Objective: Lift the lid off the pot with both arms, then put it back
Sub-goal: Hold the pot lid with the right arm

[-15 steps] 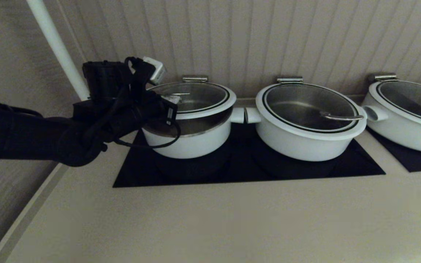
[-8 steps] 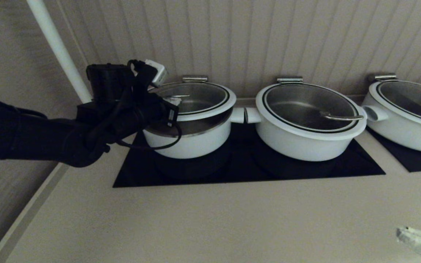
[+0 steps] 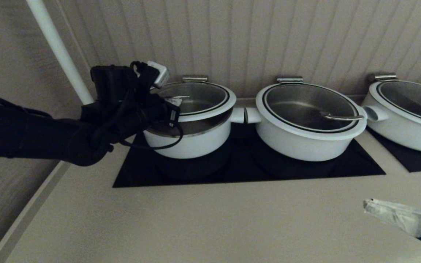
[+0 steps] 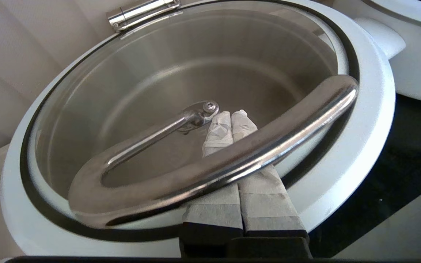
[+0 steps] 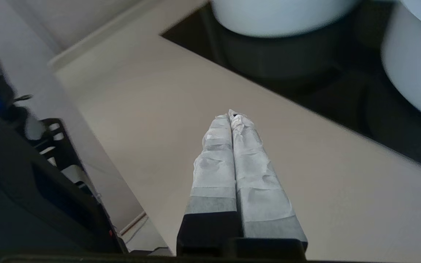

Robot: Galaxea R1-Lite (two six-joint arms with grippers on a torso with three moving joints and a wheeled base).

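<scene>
A beige counter [image 3: 210,223] runs along a ribbed wall, with a black hob [image 3: 249,160] set into it and a white pole [image 3: 59,47] rising at the left. 3 white pots stand in a row on the hob panels.

The pot [image 3: 192,137] is the leftmost of them, its stub handle just beside that of the middle pot [image 3: 305,140]. The lid [image 3: 196,98] is tilted: its near edge is raised clear of the pot so the steel inside shows in the gap, while its far edge sits by the hinge [image 3: 194,78] at the wall. The middle pot and the third pot [image 3: 404,117] at the right have their wider lids lying flat.

The left gripper [image 4: 228,122] reaches in from the left side of the pot. Its 2 taped fingers [image 4: 217,131] are pressed together and pass under the lid's steel handle [image 4: 210,160], tips over the glass near the handle's bolt. They clamp nothing between them; the handle seems to rest across their top, though contact is hard to confirm.

The right gripper [image 5: 231,116] is low at the near right corner of the counter, well apart from the pots. Its fingers [image 5: 249,171] are likewise closed flat against each other and hold nothing, pointing across the bare counter toward the hob.
</scene>
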